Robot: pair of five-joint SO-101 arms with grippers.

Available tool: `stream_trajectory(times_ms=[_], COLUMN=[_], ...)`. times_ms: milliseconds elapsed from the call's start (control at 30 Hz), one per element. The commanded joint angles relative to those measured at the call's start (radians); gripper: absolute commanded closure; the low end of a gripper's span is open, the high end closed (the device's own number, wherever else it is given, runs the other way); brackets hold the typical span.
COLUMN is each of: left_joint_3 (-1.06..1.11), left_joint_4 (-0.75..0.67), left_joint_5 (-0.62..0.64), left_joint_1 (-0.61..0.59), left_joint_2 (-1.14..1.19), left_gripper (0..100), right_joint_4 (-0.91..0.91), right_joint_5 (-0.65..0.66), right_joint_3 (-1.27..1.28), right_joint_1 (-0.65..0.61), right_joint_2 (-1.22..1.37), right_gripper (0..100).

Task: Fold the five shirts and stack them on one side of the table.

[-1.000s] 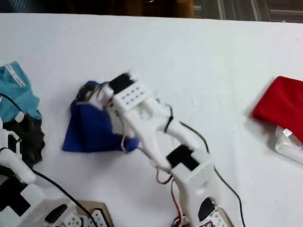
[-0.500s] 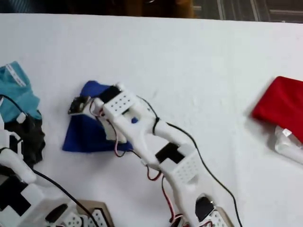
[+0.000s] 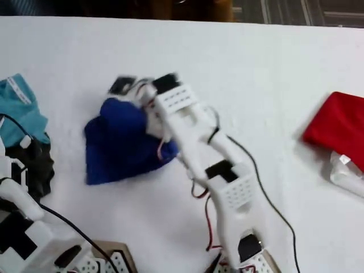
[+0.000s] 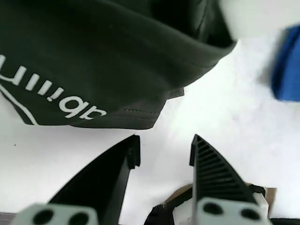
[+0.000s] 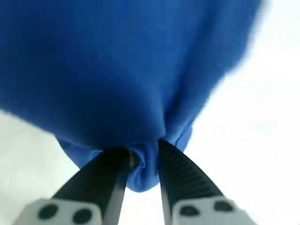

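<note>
In the high view, a crumpled royal-blue fabric shirt (image 3: pixel 122 145) lay on the white table (image 3: pixel 256 68), left of centre. The white right arm (image 3: pixel 210 165) stretched from the near edge across it. The right gripper (image 3: pixel 129 90) sat at the shirt's far edge, with blue cloth bunched against it. At the left edge lay a teal fabric shirt (image 3: pixel 20 108), with a rumpled black fabric shirt (image 3: pixel 35 165) touching its near side. The white left arm (image 3: pixel 17 199) stood just beside the black shirt, at the near left. A folded red fabric shirt (image 3: pixel 341 125) lay at the right edge, well apart from the blue one.

In the left wrist view, the left gripper (image 4: pixel 161 150) hung over bare table with its two black fingers (image 4: pixel 213 173) spread apart and nothing between them. The black shirt, marked with white lettering, lay just beyond the fingertips without touching them.

In the right wrist view, the right gripper's fingers were drawn almost together, pinching a small fold of the blue shirt. The rest of the cloth bulged beyond the fingertips, with white table beside it.
</note>
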Motion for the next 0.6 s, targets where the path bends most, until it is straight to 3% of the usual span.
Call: stream_trajectory(times_ms=[0,100,333,567], left_joint_3=[-0.004,-0.004,-0.004,-0.005], left_joint_4=[-0.006,-0.028,-0.029,-0.029], left_joint_5=[-0.003,-0.002,0.0,0.002], left_joint_1=[0.009,0.009,0.009,0.095], left_joint_2=[-0.003,-0.003,-0.003,-0.003], left_gripper=[80,80,80,80], right_joint_4=[0.058,0.097,0.116,0.122], right_joint_5=[-0.002,-0.015,-0.256,-0.157], right_joint_3=[-0.083,-0.083,-0.023,-0.015], right_joint_1=[0.113,0.194,0.374,0.341], right_joint_2=[-0.007,-0.002,0.035,0.024], right_gripper=[98.0,98.0,97.9,97.7])
